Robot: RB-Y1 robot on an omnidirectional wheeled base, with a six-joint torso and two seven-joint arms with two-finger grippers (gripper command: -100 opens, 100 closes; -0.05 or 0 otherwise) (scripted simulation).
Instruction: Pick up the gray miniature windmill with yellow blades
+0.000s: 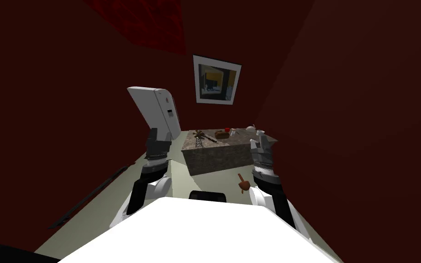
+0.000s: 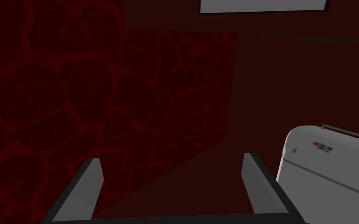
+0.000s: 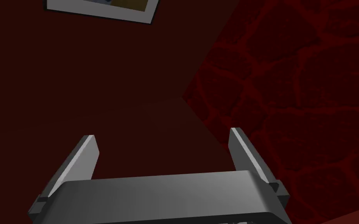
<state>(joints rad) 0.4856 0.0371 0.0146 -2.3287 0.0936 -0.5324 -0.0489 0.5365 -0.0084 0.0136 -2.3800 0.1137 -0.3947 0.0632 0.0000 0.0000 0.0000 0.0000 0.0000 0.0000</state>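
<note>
**Both grippers empty, windmill standing on the stone counter ahead**

The left gripper is released: its two grey fingers stand wide apart with nothing between them. It is raised in front of the chest on the left side, just beside the white fridge, whose rounded top corner lies near the gripper's right finger in the left wrist view.

The right gripper is released too, fingers spread and empty. In the head view it is held up at the right, in front of the near right corner of the counter.

The counter is a mottled grey-brown stone block standing on the pale floor between the two arms and further out. The windmill stands upright on its top near the left edge, a small dark lattice tower with a brownish blade wheel. It is well apart from both grippers, nearer the left one.

To the windmill's right lie a thin dark stick, a brown block, a small red thing and several small white vessels.

On the floor before the counter, near the right arm, lies a small brown object. A framed picture hangs on the dark red wall beyond.
</note>
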